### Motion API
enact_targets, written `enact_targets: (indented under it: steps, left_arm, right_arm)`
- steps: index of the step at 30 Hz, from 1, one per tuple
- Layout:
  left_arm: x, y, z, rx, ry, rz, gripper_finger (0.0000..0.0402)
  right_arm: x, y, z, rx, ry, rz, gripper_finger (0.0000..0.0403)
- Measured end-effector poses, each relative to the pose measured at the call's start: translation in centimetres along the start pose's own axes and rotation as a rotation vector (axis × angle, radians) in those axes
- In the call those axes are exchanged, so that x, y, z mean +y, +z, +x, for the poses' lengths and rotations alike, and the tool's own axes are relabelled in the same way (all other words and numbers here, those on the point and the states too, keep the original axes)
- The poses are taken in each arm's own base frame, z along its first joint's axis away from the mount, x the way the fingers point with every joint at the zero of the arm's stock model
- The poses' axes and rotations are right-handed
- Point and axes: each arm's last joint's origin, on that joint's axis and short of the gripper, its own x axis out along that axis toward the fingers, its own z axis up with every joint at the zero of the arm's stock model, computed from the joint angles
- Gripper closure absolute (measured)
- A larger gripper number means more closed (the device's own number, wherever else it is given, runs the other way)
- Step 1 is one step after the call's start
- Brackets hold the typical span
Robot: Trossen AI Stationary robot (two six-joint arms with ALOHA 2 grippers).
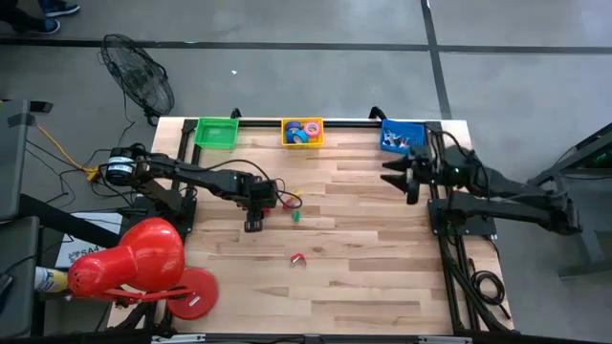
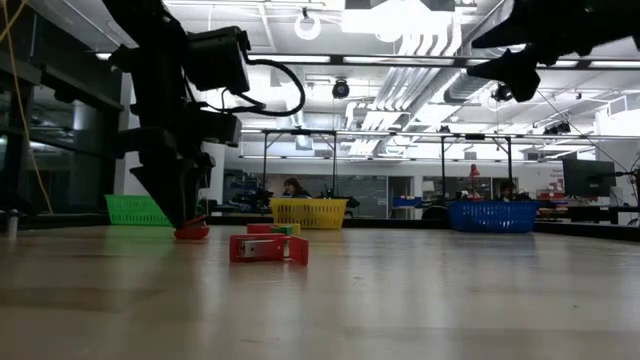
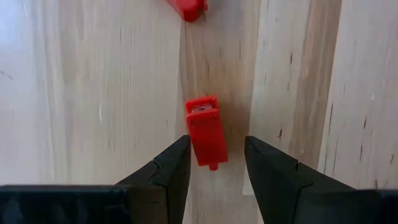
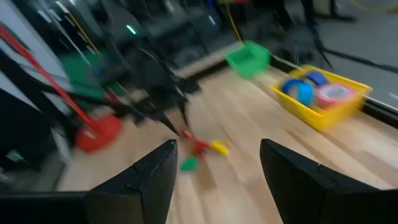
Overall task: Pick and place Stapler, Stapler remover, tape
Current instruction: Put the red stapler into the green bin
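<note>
A small red stapler (image 3: 205,129) lies flat on the wooden table. My left gripper (image 3: 216,146) points down over it, open, one finger on either side of its near end; I see no touch. In the low view the left gripper (image 2: 188,222) stands just above the stapler (image 2: 192,232). A red claw-shaped piece (image 2: 268,248), probably the stapler remover (image 1: 297,259), lies nearer the front edge. Tape rolls (image 1: 304,132) sit in the yellow basket (image 4: 357,99). My right gripper (image 1: 390,174) hangs high and open near the blue basket (image 1: 403,136), holding nothing.
A green basket (image 1: 216,132) stands at the far left. Small red-yellow (image 1: 292,198) and green (image 1: 295,217) pieces lie just right of the left gripper. A red lamp-like object (image 1: 134,258) sits at the table's left front corner. People show in the room behind.
</note>
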Motion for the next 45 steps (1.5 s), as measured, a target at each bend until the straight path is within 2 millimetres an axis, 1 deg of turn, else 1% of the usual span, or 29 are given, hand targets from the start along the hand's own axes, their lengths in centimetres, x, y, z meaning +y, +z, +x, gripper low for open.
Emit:
enact_targets:
  steps: [3, 7, 15, 21, 25, 28, 33, 45]
  left_arm:
    - [0.0, 0.1, 0.0, -0.009, -0.001, 0.016, 0.0255]
    - [0.0, 0.1, 0.0, -0.009, -0.001, 0.017, 0.0255]
    - [0.0, 0.1, 0.0, -0.008, -0.001, 0.018, 0.0255]
    - [0.0, 0.1, 0.0, -0.008, 0.006, 0.018, 0.0255]
    - [0.0, 0.1, 0.0, -0.008, 0.01, 0.018, 0.0255]
    - [0.0, 0.1, 0.0, -0.009, 0.011, 0.018, 0.0255]
    - [0.0, 0.1, 0.0, -0.01, 0.012, 0.014, 0.0255]
    - [0.0, 0.1, 0.0, -0.011, 0.012, -0.008, 0.0255]
  right_arm:
    - [-0.1, -1.7, 0.1, -0.085, 0.073, 0.036, 0.0182]
    - [-0.3, -3.6, 0.5, -0.146, 0.097, 0.062, 0.0182]
    - [0.0, -5.8, 0.9, -0.215, 0.113, 0.083, 0.0183]
    - [-0.4, -7.2, 0.9, -0.189, 0.131, 0.121, 0.0183]
    - [-0.6, -7.4, 0.5, -0.206, 0.156, 0.133, 0.0183]
    - [-0.6, -7.3, 0.2, -0.225, 0.167, 0.131, 0.0183]
    - [-0.8, -7.6, -0.2, -0.204, 0.146, 0.126, 0.0184]
    - [-1.0, -7.7, -1.9, -0.25, 0.145, 0.113, 0.0183]
